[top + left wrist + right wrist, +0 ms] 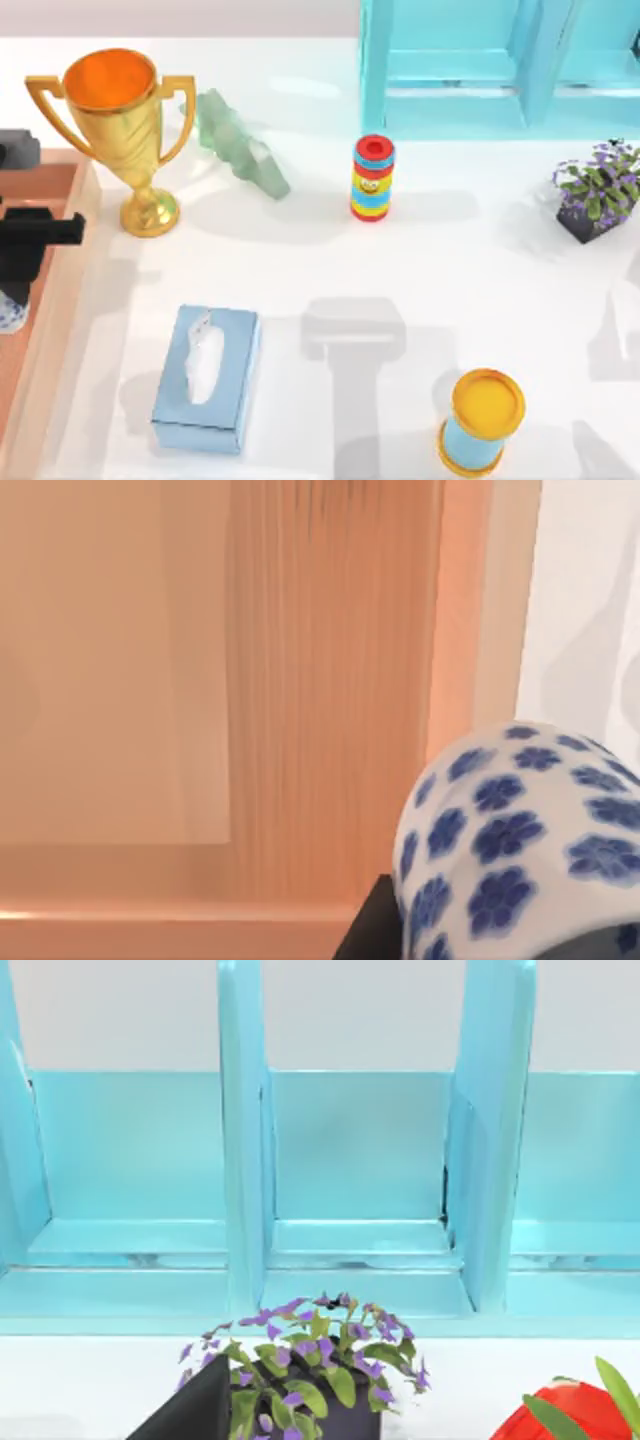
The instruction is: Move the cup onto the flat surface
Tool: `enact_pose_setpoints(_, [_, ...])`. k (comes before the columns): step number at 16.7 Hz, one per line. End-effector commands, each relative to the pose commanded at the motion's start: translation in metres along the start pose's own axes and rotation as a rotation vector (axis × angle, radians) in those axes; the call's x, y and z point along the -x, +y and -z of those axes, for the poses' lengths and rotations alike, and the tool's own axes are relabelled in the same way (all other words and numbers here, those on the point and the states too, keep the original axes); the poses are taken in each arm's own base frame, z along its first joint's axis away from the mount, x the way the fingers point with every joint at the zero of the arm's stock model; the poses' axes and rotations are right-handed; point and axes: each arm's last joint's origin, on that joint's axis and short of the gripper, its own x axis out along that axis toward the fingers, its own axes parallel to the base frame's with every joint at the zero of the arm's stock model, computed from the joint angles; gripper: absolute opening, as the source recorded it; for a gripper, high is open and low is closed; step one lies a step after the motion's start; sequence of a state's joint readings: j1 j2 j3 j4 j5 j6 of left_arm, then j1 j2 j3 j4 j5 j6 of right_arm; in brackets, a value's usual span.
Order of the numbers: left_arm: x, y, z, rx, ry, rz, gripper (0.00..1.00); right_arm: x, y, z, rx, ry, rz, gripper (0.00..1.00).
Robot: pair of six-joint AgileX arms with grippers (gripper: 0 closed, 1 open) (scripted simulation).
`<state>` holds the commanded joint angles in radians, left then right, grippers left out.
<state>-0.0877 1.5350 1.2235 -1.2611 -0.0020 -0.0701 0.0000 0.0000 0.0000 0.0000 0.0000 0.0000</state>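
Wooden tray [330,680] beneath left hand [40,235], grip on white blue-flowered porcelain cup [510,840] impossible to tell, so lift slowly, upright, over the rim and onto the white table; right arm idle.

No words, numbers, brands or signs can be read on anything here; the ring stack [373,178] at upper centre bears just a drawn face.

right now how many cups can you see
2. A light-blue cup with a yellow rim stands near the table's front right. A white cup with blue flowers sits over the wooden tray at far left.
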Motion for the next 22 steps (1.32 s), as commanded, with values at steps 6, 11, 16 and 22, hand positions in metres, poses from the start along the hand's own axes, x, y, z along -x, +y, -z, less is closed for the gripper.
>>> enact_pose_setpoints(6, [0.016, -0.045, -0.001, 0.001, -0.079, 0.043, 0.00, 0.000, 0.000, 0.000, 0.000, 0.000, 0.000, 1.00])
enact_pose_setpoints(11, [0.022, -0.154, 0.032, 0.022, -0.048, 0.102, 0.00, 0.000, 0.000, 0.000, 0.000, 0.000, 0.000, 1.00])
enact_pose_setpoints(16, [0.015, -0.238, 0.104, 0.035, -0.001, 0.076, 0.00, 0.000, 0.000, 0.000, 0.000, 0.000, 0.000, 1.00])
enact_pose_setpoints(22, [0.002, -0.268, 0.144, -0.002, -0.006, 0.000, 0.00, 0.000, 0.000, 0.000, 0.000, 0.000, 0.000, 1.00])
